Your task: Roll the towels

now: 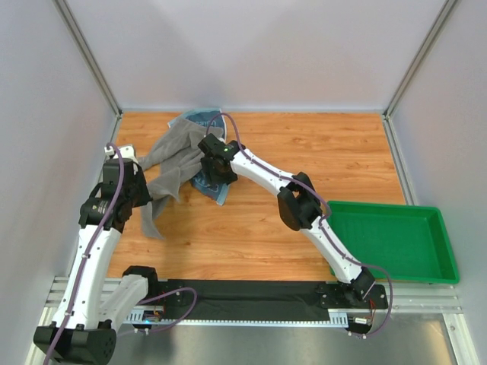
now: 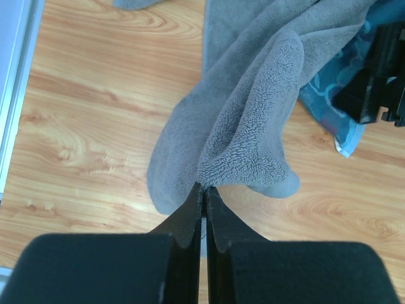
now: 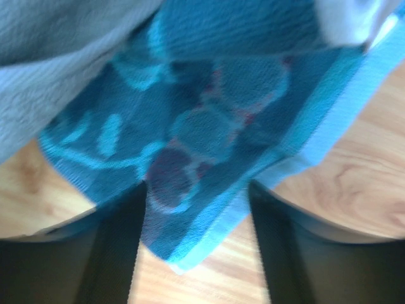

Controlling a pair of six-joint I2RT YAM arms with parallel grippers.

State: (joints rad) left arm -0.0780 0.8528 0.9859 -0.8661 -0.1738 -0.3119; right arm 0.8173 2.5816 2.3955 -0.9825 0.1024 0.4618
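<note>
crumpled grey towel point(image 1: 169, 163) with soft looped pile, far left on the wooden table point(image 1: 319, 152), one fold pinched in the pressed-together left gripper point(image 2: 204, 189), blue patterned towel point(image 3: 209, 114) partly under it, its corner between the spread fingers of the right gripper point(image 3: 196, 190), green tray point(image 1: 388, 239) near right, well apart from both towels

Up close at the right tool point(image 3: 195, 209), the blue towel point(image 3: 209, 126) is a blur but its pattern can be read. From above, the grey towel point(image 1: 171, 163) and the right arm point(image 1: 262, 173) cover most of it. Near the left tool point(image 2: 204, 196), the grey towel runs off the top edge.
</note>
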